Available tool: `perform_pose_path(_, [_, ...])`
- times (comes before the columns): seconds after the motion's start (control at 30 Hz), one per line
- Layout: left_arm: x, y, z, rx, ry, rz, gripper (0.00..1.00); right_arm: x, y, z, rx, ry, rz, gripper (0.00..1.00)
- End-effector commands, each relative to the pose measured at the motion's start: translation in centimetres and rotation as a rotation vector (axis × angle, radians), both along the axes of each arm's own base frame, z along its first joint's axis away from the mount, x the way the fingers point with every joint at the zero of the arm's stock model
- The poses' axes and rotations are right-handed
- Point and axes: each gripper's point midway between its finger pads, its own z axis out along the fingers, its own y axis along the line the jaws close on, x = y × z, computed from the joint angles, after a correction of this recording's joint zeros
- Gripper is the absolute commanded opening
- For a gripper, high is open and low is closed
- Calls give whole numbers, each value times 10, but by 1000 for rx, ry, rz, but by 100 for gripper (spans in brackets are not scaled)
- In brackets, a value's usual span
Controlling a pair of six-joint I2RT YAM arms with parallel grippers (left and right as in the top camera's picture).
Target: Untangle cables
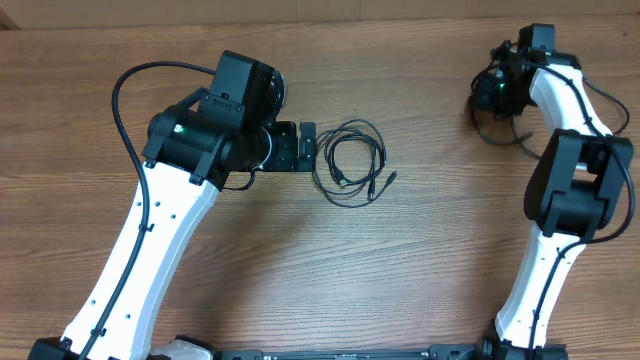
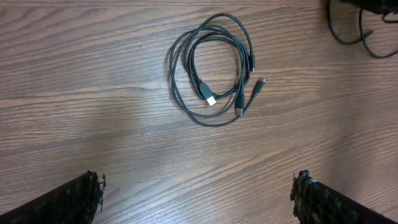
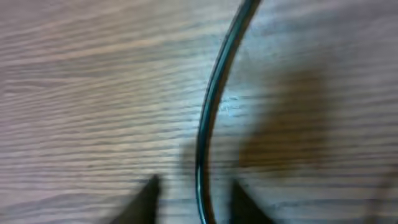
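- The worktop (image 1: pixel 400 280) is brown wood with long grain lines.
- A bunch of thin black cables (image 1: pixel 350 165) lies near the middle of it, wound in a loose ring.
- The left wrist view shows the rings (image 2: pixel 211 68) lying over each other, flat on the wood.
- One plug with a light tip (image 2: pixel 211 99) sits inside the ring.
- Two more small plugs (image 2: pixel 258 84) poke out at the ring's lower right, side by side.
- The left hand (image 1: pixel 310 148) is just beside the bunch, on its left, and points at it.
- That hand (image 2: pixel 196 199) is wide open. Its two dark fingers (image 2: pixel 78 199) show at the bottom corners of its own view, far apart, with only wood between them.
- It holds nothing and does not touch the cables.
- The right hand (image 1: pixel 492 92) is far off at the top right of the worktop, well apart from the bunch.
- A loose cord (image 1: pixel 500 132) curls on the wood just by that hand.
- In the right wrist view, which is blurry, this cord (image 3: pixel 211 112) runs up across the wood in a soft bend.
- Its lower end passes between the two dark fingertips (image 3: pixel 149 196) of the right hand (image 3: pixel 199 202).
- That hand is partly open. Wood shows on both sides of the cord, so the fingers are not pinching it.
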Motion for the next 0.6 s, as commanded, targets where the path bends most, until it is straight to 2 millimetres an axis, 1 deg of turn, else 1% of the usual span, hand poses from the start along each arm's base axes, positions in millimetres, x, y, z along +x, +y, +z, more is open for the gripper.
perform_pose_path(0.0, [2, 0, 1, 1, -3, 15, 100, 3, -18, 31, 14, -53, -76, 59])
perform_pose_path(0.03, [2, 0, 1, 1, -3, 15, 100, 4, -23, 33, 24, -53, -113, 59])
perform_pose_path(0.1, [2, 0, 1, 1, -3, 15, 100, 6, -39, 41, 48, -55, -200, 63])
perform_pose_path(0.2, [1, 0, 1, 1, -2, 15, 100, 3, -74, 60, 77, -58, -337, 63])
perform_pose_path(0.23, [2, 0, 1, 1, -2, 15, 100, 1, -86, 65, 83, -57, -377, 68])
perform_pose_path(0.27, [2, 0, 1, 1, -3, 15, 99, -4, -101, 69, 89, -53, -423, 82])
perform_pose_path(0.3, [2, 0, 1, 1, -3, 15, 100, -8, -115, 70, 92, -48, -463, 88])
perform_pose_path(0.33, [2, 0, 1, 1, -3, 15, 100, -20, -138, 69, 96, -30, -538, 88])
perform_pose_path(0.4, [2, 0, 1, 1, -4, 15, 100, -36, -164, 66, 100, -5, -602, 88])
perform_pose_path(0.5, [2, 0, 1, 1, -4, 15, 100, -60, -197, 64, 108, 22, -679, 88])
perform_pose_path(0.57, [2, 0, 1, 0, -5, 15, 100, -73, -213, 62, 113, 36, -718, 88])
